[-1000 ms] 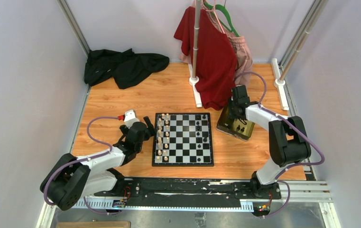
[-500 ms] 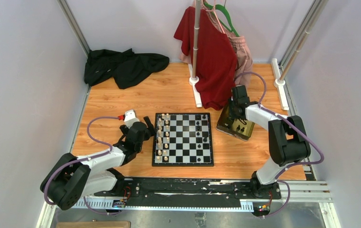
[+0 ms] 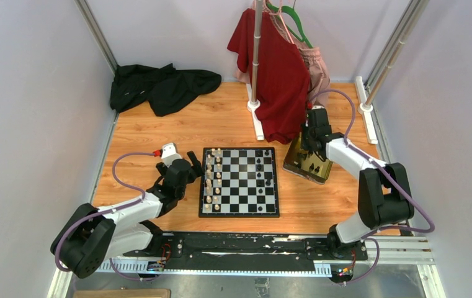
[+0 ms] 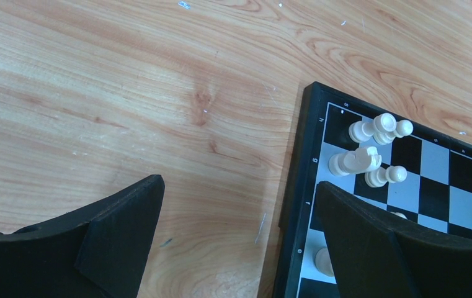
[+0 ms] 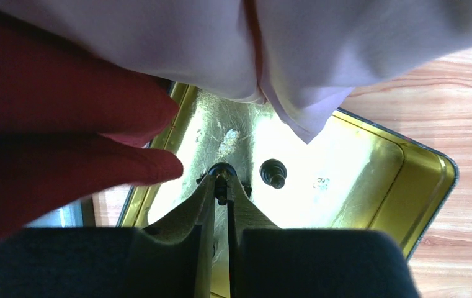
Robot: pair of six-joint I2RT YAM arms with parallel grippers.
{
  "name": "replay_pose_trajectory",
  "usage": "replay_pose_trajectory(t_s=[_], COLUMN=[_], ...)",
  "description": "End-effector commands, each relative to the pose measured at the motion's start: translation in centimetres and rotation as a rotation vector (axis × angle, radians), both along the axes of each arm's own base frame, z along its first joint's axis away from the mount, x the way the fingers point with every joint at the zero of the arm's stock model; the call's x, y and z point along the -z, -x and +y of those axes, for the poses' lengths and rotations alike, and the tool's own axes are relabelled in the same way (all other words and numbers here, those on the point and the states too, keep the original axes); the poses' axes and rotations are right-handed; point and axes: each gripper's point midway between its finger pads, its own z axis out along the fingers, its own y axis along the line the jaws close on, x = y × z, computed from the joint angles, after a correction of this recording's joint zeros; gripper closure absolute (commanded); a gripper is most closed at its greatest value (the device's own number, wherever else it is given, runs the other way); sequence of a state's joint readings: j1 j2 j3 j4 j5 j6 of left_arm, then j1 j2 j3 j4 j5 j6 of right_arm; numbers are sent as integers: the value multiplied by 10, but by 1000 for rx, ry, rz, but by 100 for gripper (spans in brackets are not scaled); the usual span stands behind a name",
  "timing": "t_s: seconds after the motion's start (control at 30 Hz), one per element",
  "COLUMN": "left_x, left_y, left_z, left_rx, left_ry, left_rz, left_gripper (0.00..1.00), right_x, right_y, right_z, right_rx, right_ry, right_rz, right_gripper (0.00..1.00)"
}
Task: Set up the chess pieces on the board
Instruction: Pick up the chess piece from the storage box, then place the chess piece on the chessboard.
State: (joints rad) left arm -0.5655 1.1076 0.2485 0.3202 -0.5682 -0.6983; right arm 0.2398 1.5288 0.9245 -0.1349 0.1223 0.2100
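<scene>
**One grip shut, one spread wide**

The right gripper [image 5: 222, 186] is clamped on a tiny black turned chess piece [image 5: 221, 171] inside the shiny yellow-gold rectangular tray's [image 5: 369, 155] rim, with a hanging red garment [image 5: 47, 112] close overhead. The left gripper [image 4: 238, 189], jaws apart, straddles the left border of the black-and-white checkered board [image 3: 239, 213], with wooden tabletop [image 4: 97, 93] beside it.

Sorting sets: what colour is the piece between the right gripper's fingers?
The tiny turned piece is black; right wrist view.

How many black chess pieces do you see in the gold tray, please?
At least 3: one black piece pinched in the right gripper, two or more others loose in the tray; hanging clothes may hide more.
</scene>
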Motion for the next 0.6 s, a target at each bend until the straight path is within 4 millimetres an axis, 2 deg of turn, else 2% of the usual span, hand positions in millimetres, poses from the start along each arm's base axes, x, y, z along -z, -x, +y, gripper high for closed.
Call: replay_pose_trajectory(t_s=[0.0, 0.2, 0.4, 0.57], left_x=[-10, -11, -11, -11], left_y=[-3, -2, -2, -1], left_z=[-1, -1, -1, -1], left_rx=[-5, -3, -1, 0], left_ry=[14, 16, 22, 28], left_rz=[-43, -49, -49, -52], left_gripper=[0, 0, 0, 0], right_x=[-10, -23, -38, -45], right_y=[10, 30, 55, 66], right_z=[-2, 20, 55, 81], right_rx=[-5, -76, -180, -248], right_ry=[3, 17, 51, 51], right_rz=[-9, -28, -57, -59], right_gripper=[100, 100, 100, 100])
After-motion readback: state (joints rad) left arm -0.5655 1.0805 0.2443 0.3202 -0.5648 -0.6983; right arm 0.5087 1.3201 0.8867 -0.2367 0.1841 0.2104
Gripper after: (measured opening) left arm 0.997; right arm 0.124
